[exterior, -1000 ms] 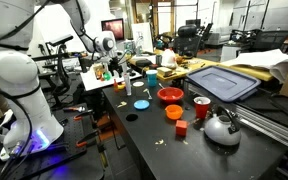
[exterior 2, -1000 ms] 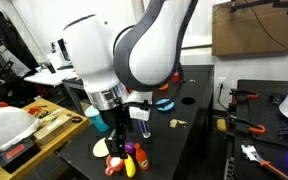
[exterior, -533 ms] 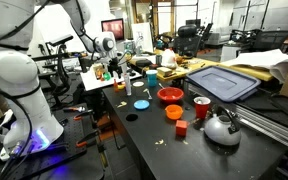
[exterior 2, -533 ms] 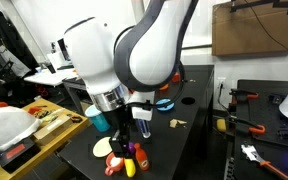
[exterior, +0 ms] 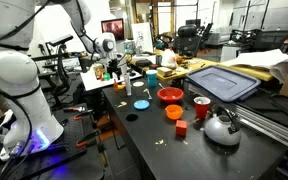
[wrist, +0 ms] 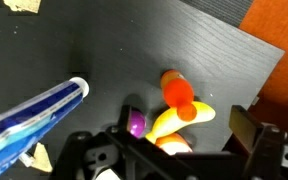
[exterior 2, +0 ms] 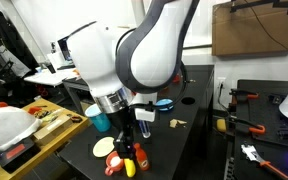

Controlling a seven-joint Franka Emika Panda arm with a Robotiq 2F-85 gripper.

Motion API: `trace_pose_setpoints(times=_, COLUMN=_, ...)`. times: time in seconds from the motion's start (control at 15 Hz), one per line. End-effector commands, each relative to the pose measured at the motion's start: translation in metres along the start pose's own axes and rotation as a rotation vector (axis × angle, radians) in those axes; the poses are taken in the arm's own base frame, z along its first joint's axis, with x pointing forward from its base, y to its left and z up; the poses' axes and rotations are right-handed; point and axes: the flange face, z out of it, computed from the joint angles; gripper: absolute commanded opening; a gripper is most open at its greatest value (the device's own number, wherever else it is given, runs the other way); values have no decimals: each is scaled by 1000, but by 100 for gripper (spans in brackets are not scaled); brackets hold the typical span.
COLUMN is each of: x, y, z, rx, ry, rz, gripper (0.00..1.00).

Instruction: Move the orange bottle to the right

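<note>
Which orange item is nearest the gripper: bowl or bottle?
The bottle, just under the gripper. The bowl sits well away, near the red cup.

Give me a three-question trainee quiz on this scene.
1. True or false: the hand is shut on the orange bottle.
2. In the wrist view, the small item beside the yellow object is: A purple, B green, C white.
3. Fill in: in an exterior view, the red cup stands next to the silver ____.
Key: 1 false, its fingers stand apart; 2 A; 3 kettle.
</note>
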Motion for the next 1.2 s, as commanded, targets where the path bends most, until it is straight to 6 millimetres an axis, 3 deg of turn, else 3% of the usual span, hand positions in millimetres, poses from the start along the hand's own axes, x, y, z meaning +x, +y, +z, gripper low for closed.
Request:
trace_pose_setpoints(times=0.0, x=-6, y=2, z=-2, rx=29, ry=-34, rz=3, gripper=74)
trace_pose_setpoints(times=0.67, x=-8, y=3, z=-4, rx=59, ry=-38, rz=20, gripper=1)
trace_pose_setpoints(times=0.8, x=-10, y=6, z=-10, rx=62, ry=-33, rz=24, gripper=5)
trace_pose_setpoints(times=1.13, x=-19, y=19, z=-33, rx=91, ry=-25, rz=17, gripper=5)
